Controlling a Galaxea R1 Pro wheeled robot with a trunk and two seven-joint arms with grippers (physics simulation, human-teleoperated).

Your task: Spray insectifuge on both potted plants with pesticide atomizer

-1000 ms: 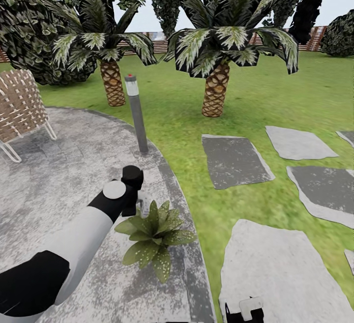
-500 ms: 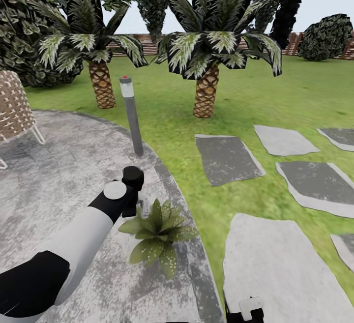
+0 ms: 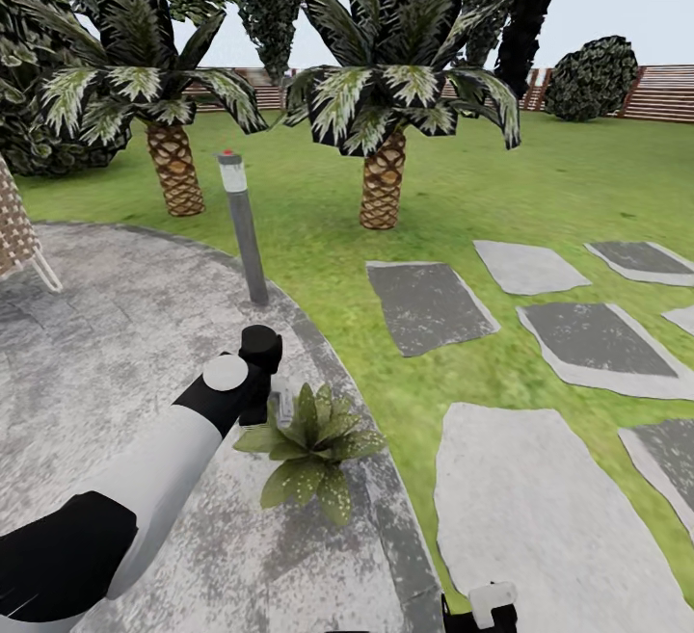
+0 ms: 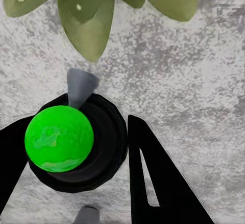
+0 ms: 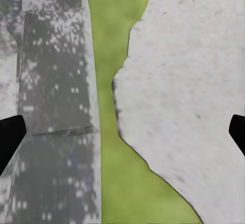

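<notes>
On the garden lawn ahead of you: two palms with scaly trunks, dark bushes and a slatted fence at the back, grey stepping stones across the grass to your right. The round speckled patio takes the left half of the head view, with a grey lamp post at its edge and a sliver of wicker chair at the far left. One potted plant, a low rosette of speckled green leaves, sits on the patio near its rim; pot hidden under the leaves. Your left arm reaches out over the patio and its left end effector is clamped on the pesticide atomizer, held just beside the plant, grey nozzle pointing at the leaves in the wrist view. Your right end effector hangs released, fingertips wide apart, above the patio edge, a grass strip and a pale stepping stone.
</notes>
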